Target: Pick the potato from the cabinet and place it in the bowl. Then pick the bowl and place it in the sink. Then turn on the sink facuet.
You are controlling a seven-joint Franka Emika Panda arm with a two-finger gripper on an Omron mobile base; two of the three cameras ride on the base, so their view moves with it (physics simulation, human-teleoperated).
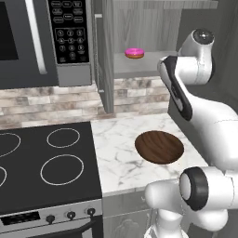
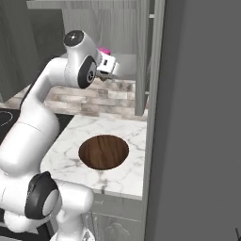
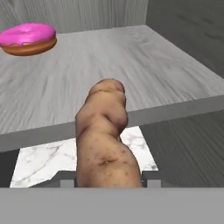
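Observation:
The tan-brown potato [image 3: 107, 140] stands upright in the hand view, held between my gripper's [image 3: 107, 183] two fingertips at the bottom edge. My gripper is shut on it, just in front of and slightly above the front lip of the cabinet's grey shelf [image 3: 131, 57]. From the right base camera my hand [image 2: 114, 68] points into the open cabinet [image 2: 127, 28]. The dark-brown wooden bowl [image 1: 159, 147] sits below on the marble counter, also seen as the bowl [image 2: 103, 151] under my arm. The sink and the faucet are out of view.
A pink-frosted doughnut [image 1: 134, 52] lies further back on the shelf, at the upper left of the hand view as the doughnut [image 3: 28, 38]. The microwave [image 1: 42, 37] hangs left of the cabinet above the black stove [image 1: 46, 162]. An open cabinet door [image 2: 143, 56] stands right of my hand.

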